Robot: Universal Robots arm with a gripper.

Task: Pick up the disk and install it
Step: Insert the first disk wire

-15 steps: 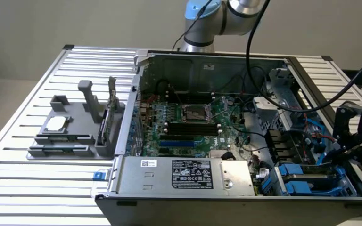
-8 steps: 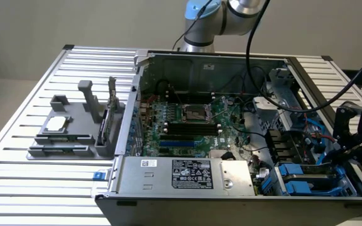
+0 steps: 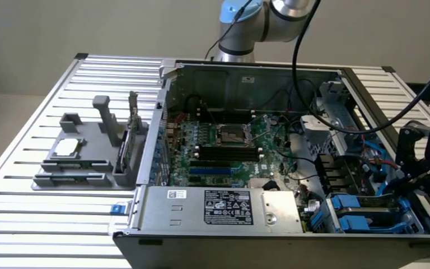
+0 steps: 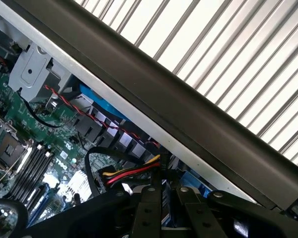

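Observation:
My gripper [image 3: 418, 178] hangs over the right end of the open computer case [image 3: 163, 112], just above the drive bay at the exterior view's right. Blue plastic frames [image 3: 358, 217] sit in that bay near the case's front corner, with a dark flat body between them; the disk's label is hidden. In the wrist view the gripper's [image 4: 168, 210] black links are low in the picture. A blue sliver [image 4: 167, 198] shows between them, over red, yellow and black cables [image 4: 131, 173].
The motherboard [image 3: 226, 148] fills the case floor. A long silver power-supply box [image 3: 223, 208] lies along the front. A grey fixture [image 3: 88, 154] with a small square chip [image 3: 67, 147] stands on the slatted table [image 3: 43, 106]. Black cables [image 3: 327, 120] loop over the case's right side.

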